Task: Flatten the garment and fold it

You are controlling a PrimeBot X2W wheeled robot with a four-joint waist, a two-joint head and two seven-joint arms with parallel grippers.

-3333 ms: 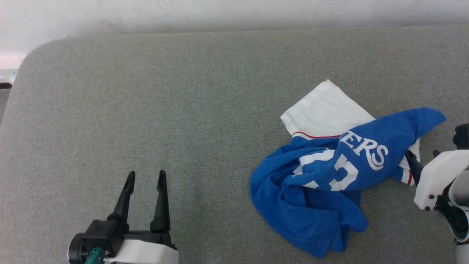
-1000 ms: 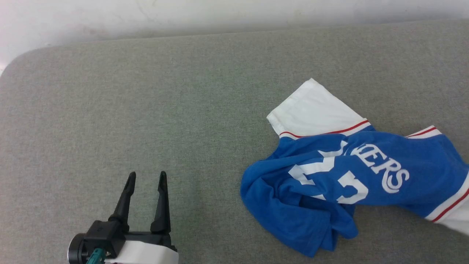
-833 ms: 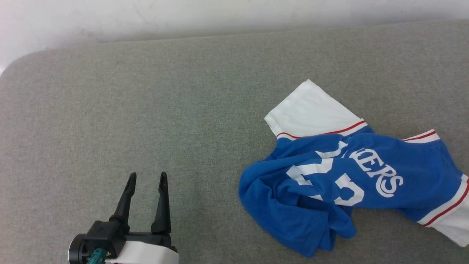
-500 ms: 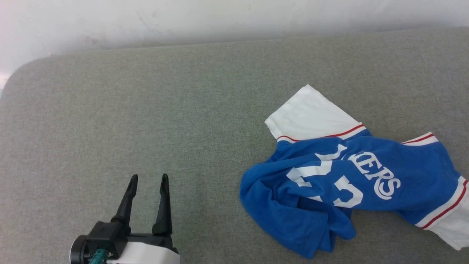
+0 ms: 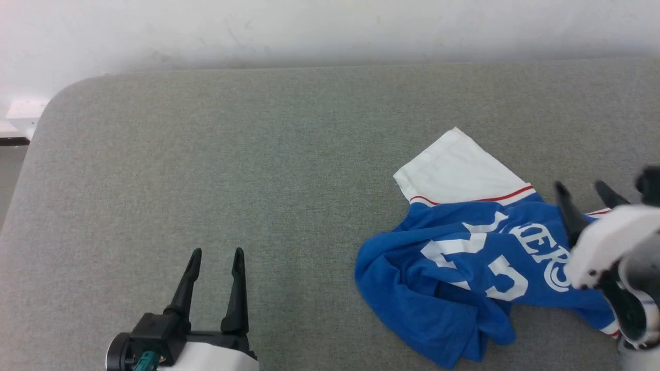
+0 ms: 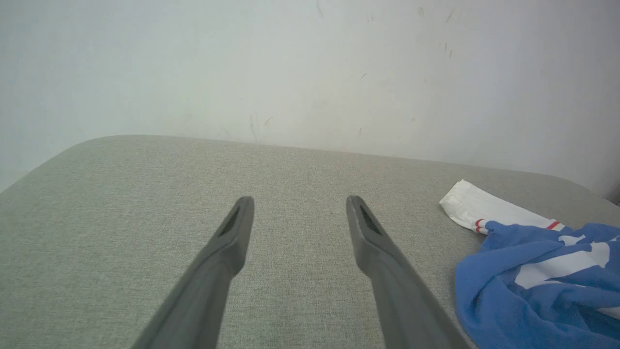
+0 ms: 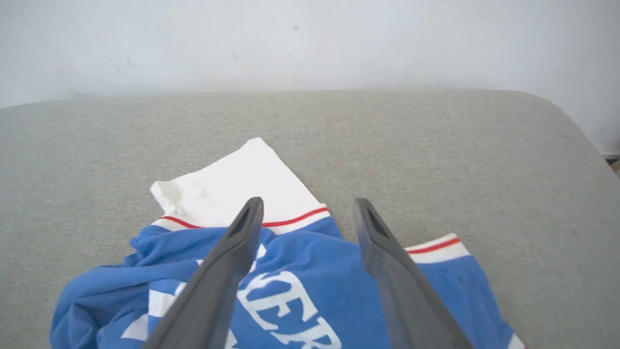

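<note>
From the head, the garment (image 5: 464, 268) lies bunched at the right of the grey cloth-covered bench (image 5: 206, 154), the right pincer (image 5: 580, 186) spread empty over it, probably poised to take hold and flatten it; left wrist: the left pincer (image 6: 299, 201) gapes idle over bare bench; right wrist: scuffed white wall (image 7: 310, 39) behind.

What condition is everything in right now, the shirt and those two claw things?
garment: bunched and wrinkled on the grey padded surface, one white sleeve lying flat, not folded.
left gripper: open, empty, over bare surface apart from the garment.
right gripper: open, holding nothing, above the garment's lettered part.
</note>
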